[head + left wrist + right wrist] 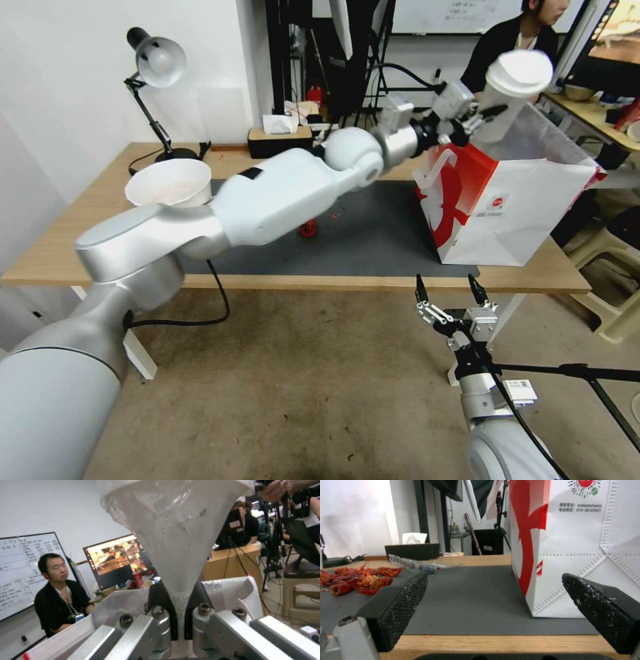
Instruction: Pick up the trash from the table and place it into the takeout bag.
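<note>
Above the open top of the boxy white-and-red takeout bag (507, 213), the left gripper (481, 117) pinches the base of a clear plastic cup with white lid (512, 90), tilted. In front of the light-wood table (80, 220) edge, the right gripper (450, 291) waits, jaws spread, facing the bag.

Robotics lab, whiteboard (20, 572), monitor (116, 560), tripods (373, 60), desk lamp (157, 73)
</note>
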